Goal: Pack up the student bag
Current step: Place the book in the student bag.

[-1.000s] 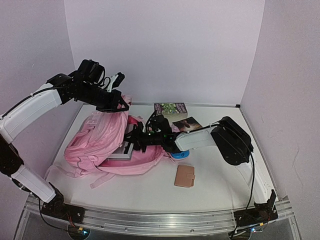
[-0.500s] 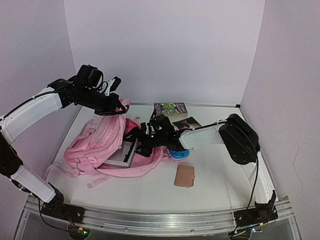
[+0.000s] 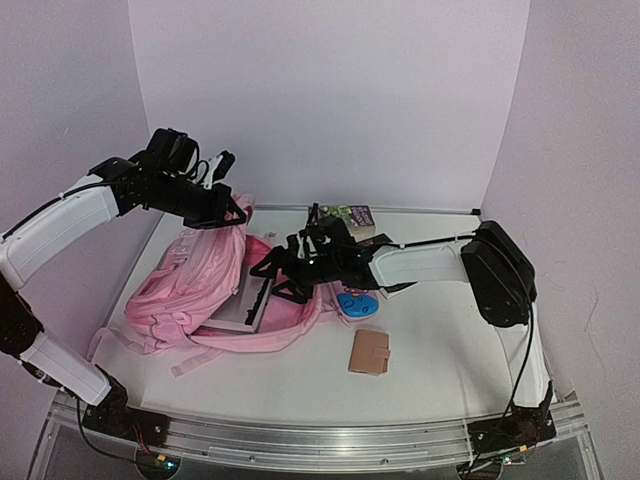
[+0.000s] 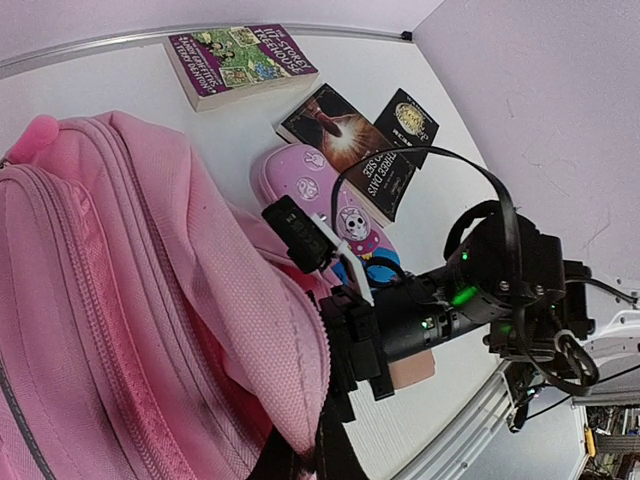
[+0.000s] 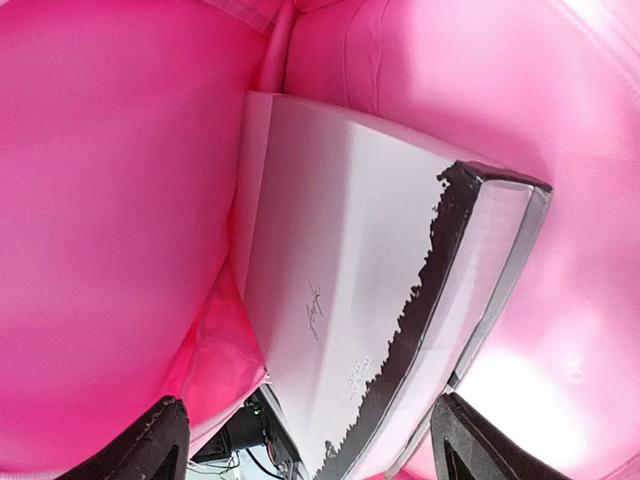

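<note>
The student bag point(image 3: 190, 285) is a large pink backpack lying on its side at the table's left. My left gripper point(image 3: 228, 212) is shut on the bag's upper flap point(image 4: 300, 400) and holds the mouth open. A white book with a black edge point(image 3: 238, 308) lies inside the opening. My right gripper point(image 3: 272, 285) reaches into the mouth from the right and stands open. In the right wrist view the white book point(image 5: 350, 260) rests on the bag's pink lining point(image 5: 100, 150), just beyond the spread fingertips point(image 5: 165, 440), which touch nothing.
A pink oval case with a blue patch point(image 3: 355, 303) lies right of the bag, under my right arm. A tan wallet point(image 3: 369, 352) sits nearer the front. A purple-and-green book point(image 4: 240, 60) and a dark book point(image 4: 350, 140) lie by the back wall.
My right gripper has opened and let go of the white book, which now lies inside the bag. The left gripper has lifted the flap slightly up and to the left.
</note>
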